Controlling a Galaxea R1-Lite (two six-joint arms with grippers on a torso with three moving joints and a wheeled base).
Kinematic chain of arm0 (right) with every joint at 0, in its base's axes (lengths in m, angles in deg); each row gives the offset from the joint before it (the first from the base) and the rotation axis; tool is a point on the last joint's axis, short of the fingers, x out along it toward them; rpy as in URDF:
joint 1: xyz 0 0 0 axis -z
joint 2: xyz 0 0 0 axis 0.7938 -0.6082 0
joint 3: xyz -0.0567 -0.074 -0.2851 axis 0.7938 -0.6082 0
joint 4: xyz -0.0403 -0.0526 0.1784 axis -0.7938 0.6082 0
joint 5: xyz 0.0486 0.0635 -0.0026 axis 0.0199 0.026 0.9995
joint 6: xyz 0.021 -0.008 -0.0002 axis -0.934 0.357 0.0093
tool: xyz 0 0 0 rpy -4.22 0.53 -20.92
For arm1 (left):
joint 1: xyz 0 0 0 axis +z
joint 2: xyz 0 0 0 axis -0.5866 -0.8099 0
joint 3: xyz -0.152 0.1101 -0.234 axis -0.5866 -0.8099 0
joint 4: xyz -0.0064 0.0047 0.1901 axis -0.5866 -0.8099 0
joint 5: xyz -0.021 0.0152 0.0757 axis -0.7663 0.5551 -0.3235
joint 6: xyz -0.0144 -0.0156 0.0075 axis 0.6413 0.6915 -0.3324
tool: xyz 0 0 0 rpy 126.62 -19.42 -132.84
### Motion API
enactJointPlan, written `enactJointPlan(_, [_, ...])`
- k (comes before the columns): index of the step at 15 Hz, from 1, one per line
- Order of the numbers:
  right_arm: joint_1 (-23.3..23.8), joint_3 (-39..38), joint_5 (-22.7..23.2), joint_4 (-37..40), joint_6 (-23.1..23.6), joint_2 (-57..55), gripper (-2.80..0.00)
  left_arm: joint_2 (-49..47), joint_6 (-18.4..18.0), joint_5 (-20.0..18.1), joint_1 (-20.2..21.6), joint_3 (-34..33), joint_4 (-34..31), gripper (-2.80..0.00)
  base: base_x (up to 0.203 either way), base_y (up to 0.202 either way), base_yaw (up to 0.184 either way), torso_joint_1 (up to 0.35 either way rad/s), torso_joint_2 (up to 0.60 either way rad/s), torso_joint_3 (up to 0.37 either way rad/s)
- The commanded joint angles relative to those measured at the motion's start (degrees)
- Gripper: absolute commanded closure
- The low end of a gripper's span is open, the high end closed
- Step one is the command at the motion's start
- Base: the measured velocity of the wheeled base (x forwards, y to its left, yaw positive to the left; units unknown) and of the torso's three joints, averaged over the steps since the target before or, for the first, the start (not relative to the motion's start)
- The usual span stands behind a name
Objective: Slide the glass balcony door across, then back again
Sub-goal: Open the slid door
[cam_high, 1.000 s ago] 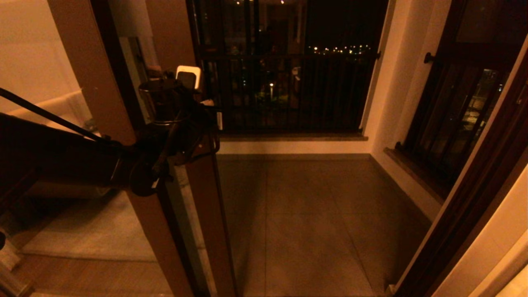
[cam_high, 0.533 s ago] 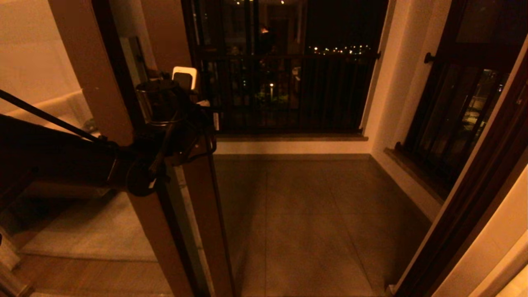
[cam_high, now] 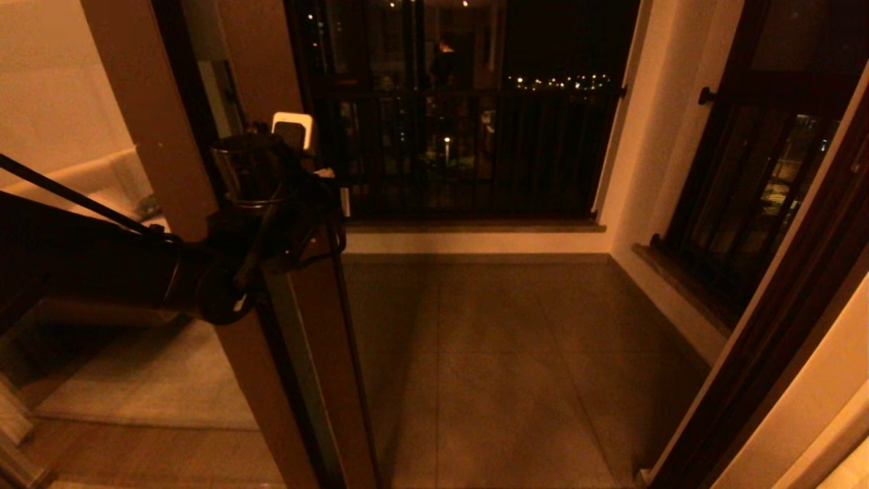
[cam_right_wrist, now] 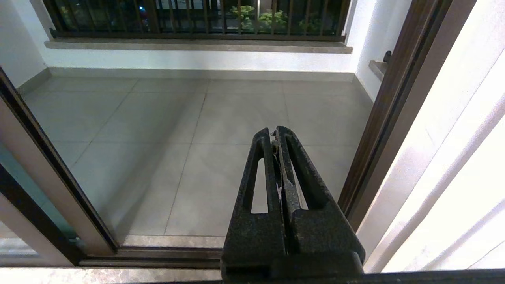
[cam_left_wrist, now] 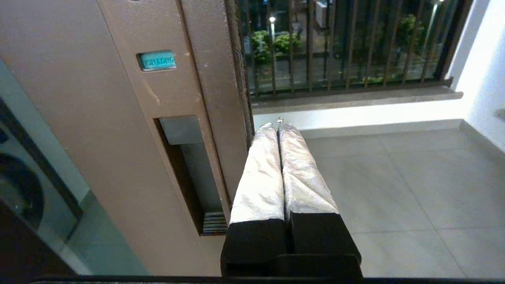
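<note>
The glass balcony door point(cam_high: 309, 353) shows as a brown stile at lower left, with glass to its left. In the left wrist view the stile point(cam_left_wrist: 118, 118) carries a narrow recessed handle slot point(cam_left_wrist: 189, 173) and a small blue label point(cam_left_wrist: 156, 60). My left gripper point(cam_left_wrist: 276, 124) is shut with nothing between its silver-wrapped fingers. It lies against the stile's outer edge, just beside the slot. The left arm point(cam_high: 102, 265) reaches in from the left. My right gripper point(cam_right_wrist: 275, 132) is shut and empty, hanging over the tiles near the right jamb; it does not show in the head view.
The doorway opens onto a tiled balcony floor point(cam_high: 516, 367). A dark barred window point(cam_high: 468, 136) fills the far wall and another point(cam_high: 760, 176) the right wall. The brown jamb point(cam_high: 767, 353) stands on the right. The floor track point(cam_right_wrist: 158, 256) runs below. A pale rug point(cam_high: 136, 380) lies behind the glass.
The door stile and my left arm against it have moved left together, widening the opening onto the balcony.
</note>
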Motion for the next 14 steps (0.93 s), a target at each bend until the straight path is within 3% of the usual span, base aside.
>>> enactJointPlan(1, [0.0, 0.0, 0.1, 0.0, 0.0, -0.1, 0.00, 0.1, -0.1, -0.1, 0.0, 0.0, 0.4, 0.00, 0.000, 0.000, 0.000, 0.000, 0.00, 0.000])
enactJointPlan(14, [0.0, 0.0, 0.1, 0.0, 0.0, -0.1, 0.00, 0.1, 0.1, -1.4, 2.0, -1.3, 0.4, 0.00, 0.000, 0.000, 0.000, 0.000, 0.00, 0.000])
